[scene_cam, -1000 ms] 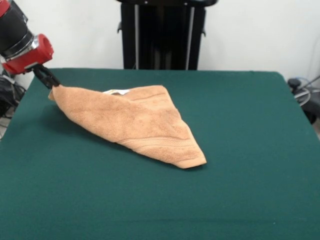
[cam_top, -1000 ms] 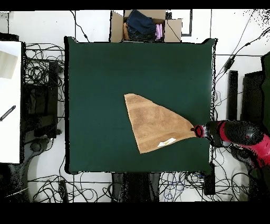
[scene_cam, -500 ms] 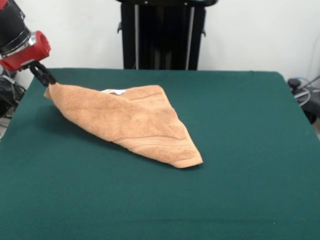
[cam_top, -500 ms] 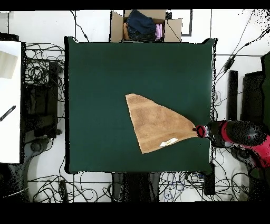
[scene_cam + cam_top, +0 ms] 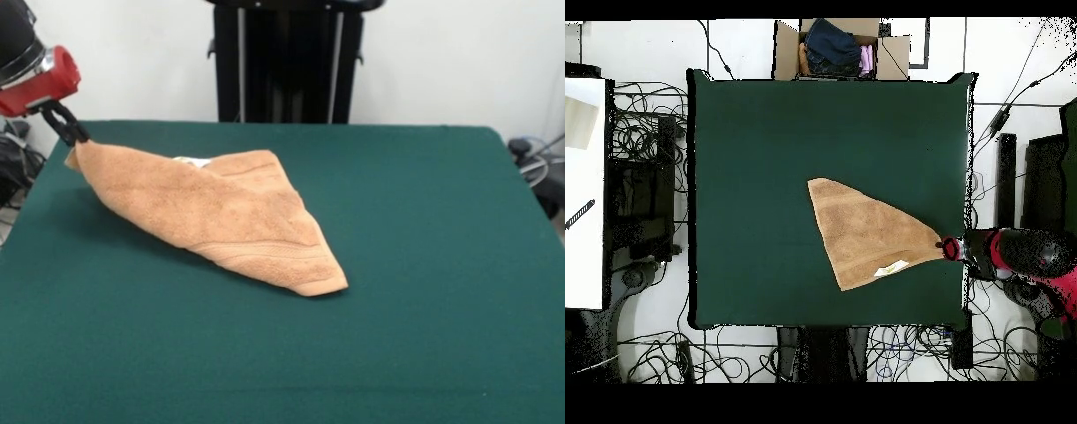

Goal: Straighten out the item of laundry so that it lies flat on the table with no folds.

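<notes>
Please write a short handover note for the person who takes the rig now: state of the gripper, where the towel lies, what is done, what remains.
Gripper: shut on one corner of the towel, lifted a little above the table's edge, at the left in the front view.
Towel: folded into a triangle, its other end resting on the green table near the middle; white label shows on the side toward the robot.
Done: corner grasped, cloth drawn taut toward the table's side.
Left: the fold is not opened. Probably release, take another corner and spread the towel flat.
</notes>
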Robot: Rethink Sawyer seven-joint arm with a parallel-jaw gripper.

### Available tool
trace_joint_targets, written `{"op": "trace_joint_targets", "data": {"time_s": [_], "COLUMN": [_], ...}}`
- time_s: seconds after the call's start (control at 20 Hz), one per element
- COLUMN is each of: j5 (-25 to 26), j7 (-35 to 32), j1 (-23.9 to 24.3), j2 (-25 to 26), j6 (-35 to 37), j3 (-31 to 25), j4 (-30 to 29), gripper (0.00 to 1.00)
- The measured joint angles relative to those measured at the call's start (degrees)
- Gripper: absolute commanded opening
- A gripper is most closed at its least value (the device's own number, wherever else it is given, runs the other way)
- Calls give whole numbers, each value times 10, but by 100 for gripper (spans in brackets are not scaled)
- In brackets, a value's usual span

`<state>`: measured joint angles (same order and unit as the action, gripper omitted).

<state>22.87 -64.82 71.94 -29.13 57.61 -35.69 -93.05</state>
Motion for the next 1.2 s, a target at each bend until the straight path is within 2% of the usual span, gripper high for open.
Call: {"op": "trace_joint_targets", "data": {"time_s": [0.2, 0.25, 1.0, 1.2], "j5": [0, 0, 0, 0], "j7": [0, 0, 0, 0], "j1": [0, 0, 0, 0], "j2": [-6, -8, -22, -34], "j6": [0, 0, 0, -14], "j3": [0, 0, 0, 0], "j4": [0, 0, -1, -20], "gripper": [0, 100, 100, 100]}}
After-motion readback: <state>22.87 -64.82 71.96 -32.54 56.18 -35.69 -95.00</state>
